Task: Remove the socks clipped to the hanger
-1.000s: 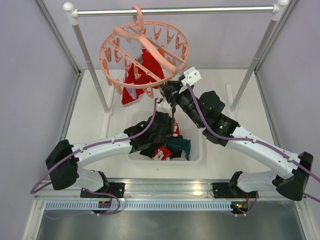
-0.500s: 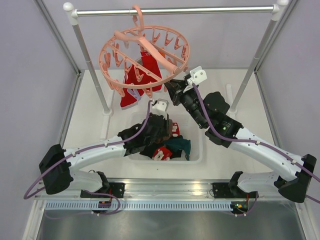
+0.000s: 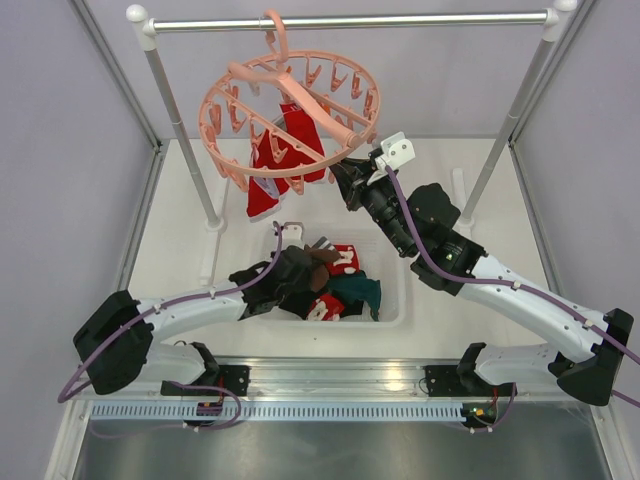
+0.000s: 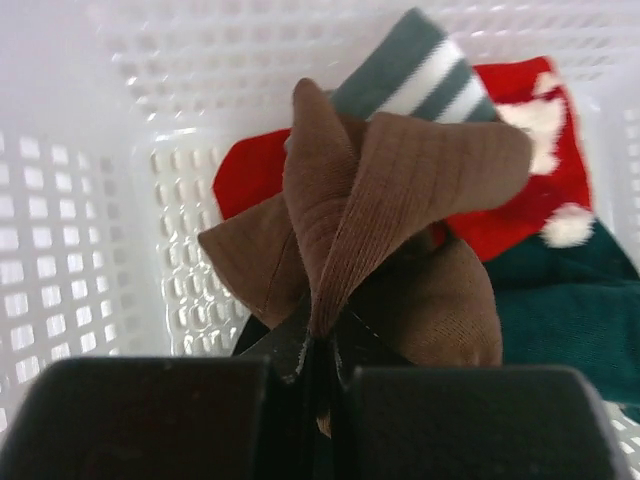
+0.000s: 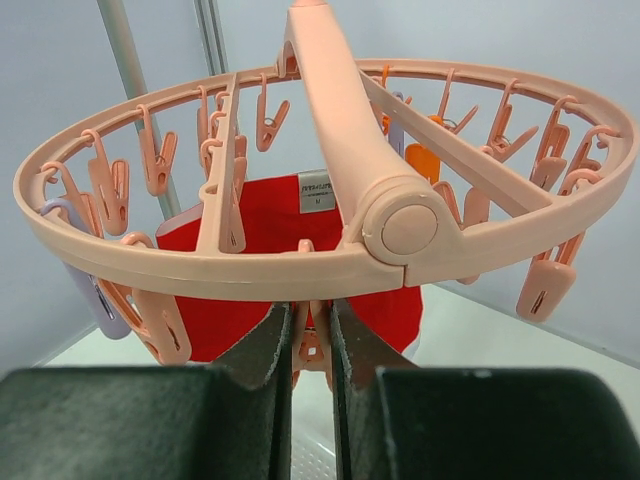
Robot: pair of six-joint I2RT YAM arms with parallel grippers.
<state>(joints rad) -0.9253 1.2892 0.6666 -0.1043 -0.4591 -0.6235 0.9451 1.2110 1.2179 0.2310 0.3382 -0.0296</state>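
Observation:
The salmon-pink round hanger [image 3: 290,110] hangs by its hook from the grey rail; it fills the right wrist view [image 5: 330,240]. Two red socks [image 3: 280,150] stay clipped to it and hang down [image 5: 300,260]. My right gripper [image 3: 345,178] is shut on one small dangling clip [image 5: 312,335] under the ring's near rim. My left gripper [image 3: 300,262] is low inside the white basket [image 3: 395,300], shut on a brown sock [image 4: 400,200]. Under the brown sock lie a grey-green and white striped sock [image 4: 420,80], a red sock with white marks [image 4: 530,150] and a dark teal sock [image 4: 560,300].
The grey metal rail [image 3: 350,20] spans the back on two upright posts [image 3: 180,130], one at each side. The basket's perforated walls [image 4: 90,250] close in around the left gripper. Purple side walls bound the white table.
My left gripper has dropped from above the basket down into it, bringing the brown sock with it. My right gripper rose a little to the ring's rim and then stayed.

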